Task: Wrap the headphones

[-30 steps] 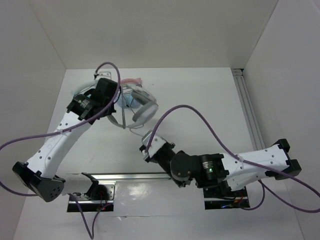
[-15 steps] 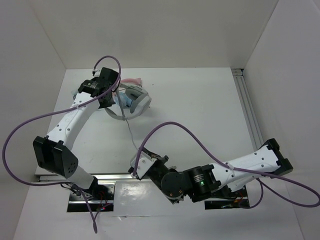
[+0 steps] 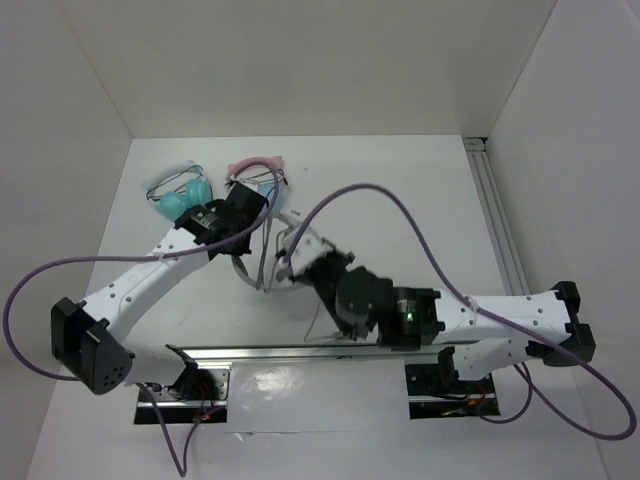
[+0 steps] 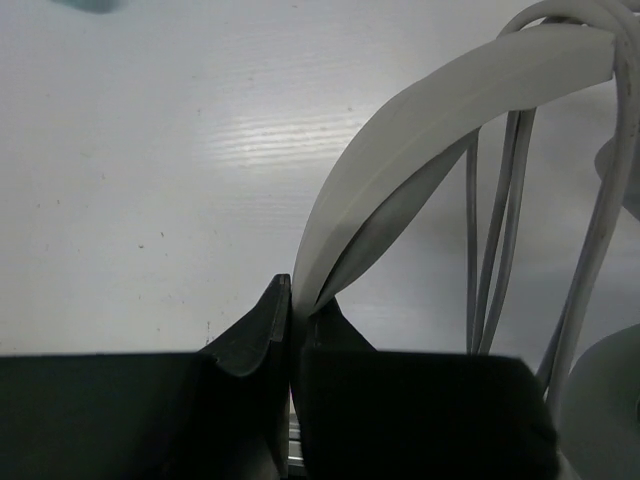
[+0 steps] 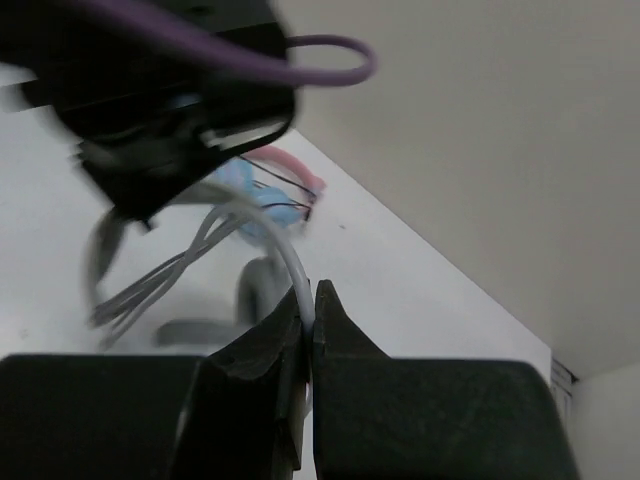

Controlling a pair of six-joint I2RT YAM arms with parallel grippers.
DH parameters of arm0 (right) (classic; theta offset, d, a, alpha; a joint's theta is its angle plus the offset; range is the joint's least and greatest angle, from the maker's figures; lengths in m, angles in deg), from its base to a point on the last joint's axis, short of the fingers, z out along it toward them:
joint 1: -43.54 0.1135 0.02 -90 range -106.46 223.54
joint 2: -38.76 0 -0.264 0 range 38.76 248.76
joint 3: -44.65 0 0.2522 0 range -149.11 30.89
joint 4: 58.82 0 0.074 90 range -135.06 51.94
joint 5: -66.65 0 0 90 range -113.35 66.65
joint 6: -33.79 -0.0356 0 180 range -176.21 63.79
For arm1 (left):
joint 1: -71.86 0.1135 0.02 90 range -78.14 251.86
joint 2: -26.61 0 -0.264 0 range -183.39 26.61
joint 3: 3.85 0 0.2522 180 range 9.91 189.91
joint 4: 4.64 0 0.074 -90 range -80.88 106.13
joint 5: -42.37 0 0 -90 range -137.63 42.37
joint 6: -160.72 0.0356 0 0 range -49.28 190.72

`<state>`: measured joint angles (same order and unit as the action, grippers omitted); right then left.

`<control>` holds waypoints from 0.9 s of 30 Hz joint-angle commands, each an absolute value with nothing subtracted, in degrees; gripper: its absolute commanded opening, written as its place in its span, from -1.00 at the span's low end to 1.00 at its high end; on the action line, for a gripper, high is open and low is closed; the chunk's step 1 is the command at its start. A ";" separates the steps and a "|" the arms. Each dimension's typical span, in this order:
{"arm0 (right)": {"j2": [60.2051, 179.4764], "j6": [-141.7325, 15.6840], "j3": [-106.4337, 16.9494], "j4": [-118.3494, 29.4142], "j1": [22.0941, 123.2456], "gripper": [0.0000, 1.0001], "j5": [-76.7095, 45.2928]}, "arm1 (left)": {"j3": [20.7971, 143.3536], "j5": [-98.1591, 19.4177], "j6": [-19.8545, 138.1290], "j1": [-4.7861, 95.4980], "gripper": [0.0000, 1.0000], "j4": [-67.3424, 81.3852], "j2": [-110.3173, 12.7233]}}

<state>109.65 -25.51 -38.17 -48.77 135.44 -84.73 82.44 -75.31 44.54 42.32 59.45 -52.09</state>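
The white-and-grey headphones (image 3: 245, 268) hang between the two grippers near the table's middle. My left gripper (image 3: 250, 215) is shut on their wide headband (image 4: 420, 120), which arches up and to the right from the jaws (image 4: 297, 300). Several loops of the thin grey cable (image 4: 500, 230) hang beside the headband. My right gripper (image 3: 288, 255) sits just to the right of the headphones and is shut on the cable (image 5: 285, 250), pinched between its fingertips (image 5: 308, 300). More of the thin cable trails toward the front rail (image 3: 325, 325).
A teal pair of headphones (image 3: 180, 200) and a pink-and-blue cat-ear pair (image 3: 255, 165) lie at the back left. A metal rail (image 3: 495, 220) runs along the right side, another (image 3: 270, 352) along the front. White walls enclose the table. Purple arm leads (image 3: 400, 235) arc overhead.
The left gripper brought the headphones from the back left toward the middle, uncovering the teal and pink pairs. The right gripper swung from the front rail up beside the headphones with the cable.
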 commanded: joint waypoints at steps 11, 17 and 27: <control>110.04 -32.57 -48.12 -41.90 99.54 -1.00 -58.86 | 79.86 -78.04 46.46 20.01 -1.00 65.19 -37.81; 113.82 -34.05 -48.12 -40.67 90.40 -1.00 -51.14 | 85.66 -71.46 48.04 16.04 -1.00 68.89 -32.01; 113.03 -45.82 -37.76 -46.02 78.62 -0.89 -9.67 | 110.26 -69.08 50.15 16.04 -1.00 76.01 -32.10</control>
